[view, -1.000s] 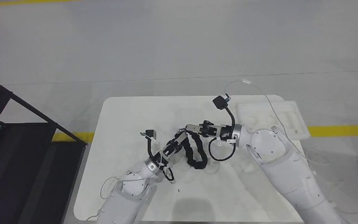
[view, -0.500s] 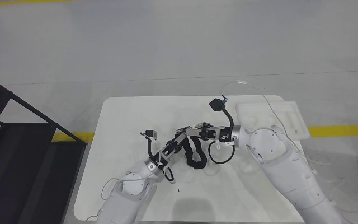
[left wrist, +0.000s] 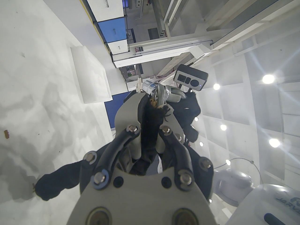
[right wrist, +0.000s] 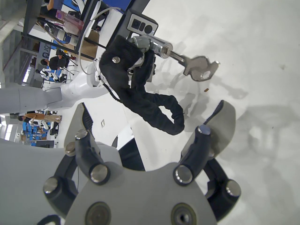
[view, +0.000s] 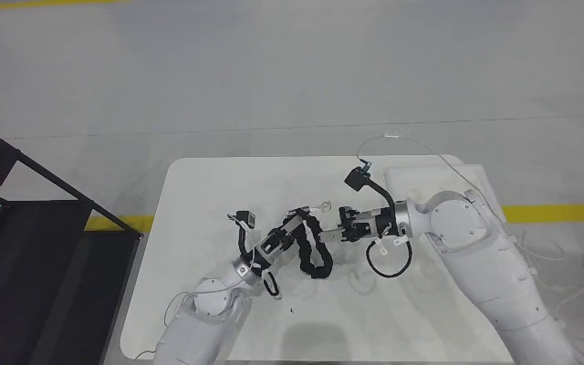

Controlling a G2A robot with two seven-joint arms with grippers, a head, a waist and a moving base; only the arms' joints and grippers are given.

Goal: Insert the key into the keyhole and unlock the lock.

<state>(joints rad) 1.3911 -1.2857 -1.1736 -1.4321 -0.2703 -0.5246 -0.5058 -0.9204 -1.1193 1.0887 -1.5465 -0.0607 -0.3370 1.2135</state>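
A black fabric-sleeved chain lock (view: pixel 315 255) lies mid-table, its silver cylinder (right wrist: pixel 159 46) raised off the surface. My left gripper (view: pixel 293 234) is shut on the lock just behind the cylinder (left wrist: pixel 156 92). The silver key (right wrist: pixel 197 68) sticks out of the keyhole, blade inside, bow free. My right gripper (right wrist: pixel 152 113) is open a short way back from the key, touching nothing; in the top view the right gripper (view: pixel 340 228) sits just right of the lock head. The chain's loop (right wrist: pixel 164 113) rests on the table between the two.
A white tray (view: pixel 452 192) sits at the table's back right corner, behind my right arm, and appears as a white tray (left wrist: pixel 89 78) beyond the lock. The white table (view: pixel 210 201) is bare to the left and along the front. Small crumbs (right wrist: pixel 206 90) lie under the key.
My right gripper let go at the lock head and drew back to the right, leaving the key in the keyhole. The left gripper kept hold of the lock, shifting slightly.
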